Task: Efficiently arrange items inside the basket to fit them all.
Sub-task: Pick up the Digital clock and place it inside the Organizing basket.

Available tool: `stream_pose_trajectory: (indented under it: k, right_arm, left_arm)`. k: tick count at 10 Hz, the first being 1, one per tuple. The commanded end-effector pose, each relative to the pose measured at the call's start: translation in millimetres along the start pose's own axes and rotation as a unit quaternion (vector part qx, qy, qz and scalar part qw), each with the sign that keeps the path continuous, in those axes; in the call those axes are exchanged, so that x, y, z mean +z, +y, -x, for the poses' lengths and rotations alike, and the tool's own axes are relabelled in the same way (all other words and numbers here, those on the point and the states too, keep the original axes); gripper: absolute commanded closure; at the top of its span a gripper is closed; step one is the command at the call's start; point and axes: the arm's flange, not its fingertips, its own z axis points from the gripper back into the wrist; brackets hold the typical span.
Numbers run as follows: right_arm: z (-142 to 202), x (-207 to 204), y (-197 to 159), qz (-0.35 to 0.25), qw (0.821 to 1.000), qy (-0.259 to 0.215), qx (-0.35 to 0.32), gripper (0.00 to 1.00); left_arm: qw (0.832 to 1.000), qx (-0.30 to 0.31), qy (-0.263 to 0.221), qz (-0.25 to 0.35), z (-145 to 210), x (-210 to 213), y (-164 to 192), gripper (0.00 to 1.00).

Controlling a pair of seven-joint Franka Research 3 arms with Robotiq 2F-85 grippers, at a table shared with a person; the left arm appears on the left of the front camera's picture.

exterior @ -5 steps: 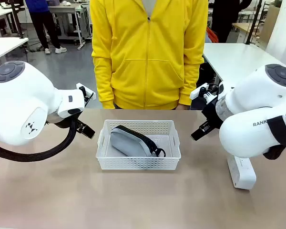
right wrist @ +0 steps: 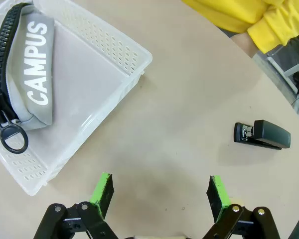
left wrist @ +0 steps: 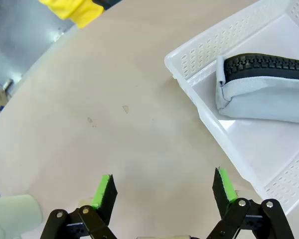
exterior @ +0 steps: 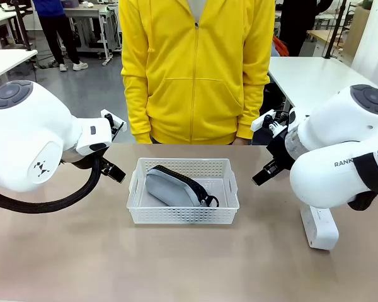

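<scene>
The white perforated basket (exterior: 183, 216) stands mid-table in front of a person in a yellow jacket. A grey pouch (exterior: 171, 188) with a black zipper and ring pull lies inside it, toward its left side. My left gripper (left wrist: 164, 188) hangs open over bare table left of the basket (left wrist: 199, 55), with the pouch (left wrist: 264, 97) to its right. A pale green cup (left wrist: 14, 215) sits at that view's bottom left corner. My right gripper (right wrist: 159, 191) is open over bare table between the basket (right wrist: 132, 67) and a small black stapler (right wrist: 262, 134). A white box (exterior: 318, 228) lies under my right arm.
The person's yellow sleeve (right wrist: 249, 20) hangs at the table's far edge, near the stapler. Other tables and people stand farther back. Open tabletop lies in front of the basket and on both sides of it.
</scene>
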Motion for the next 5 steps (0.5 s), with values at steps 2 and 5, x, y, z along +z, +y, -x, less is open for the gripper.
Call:
stream_pose_trajectory:
  k: [2, 5]
  right_arm:
    - [-0.1, 0.2, -0.1, 0.000, 1.000, 0.000, 0.000, 0.00]
    - [-0.1, 0.2, -0.1, 0.000, 1.000, 0.000, 0.000, 0.00]
  left_arm:
    - [1.000, 0.000, 0.000, 0.000, -0.1, 0.1, -0.1, 0.00]
    - [1.000, 0.000, 0.000, 0.000, -0.1, 0.1, -0.1, 0.00]
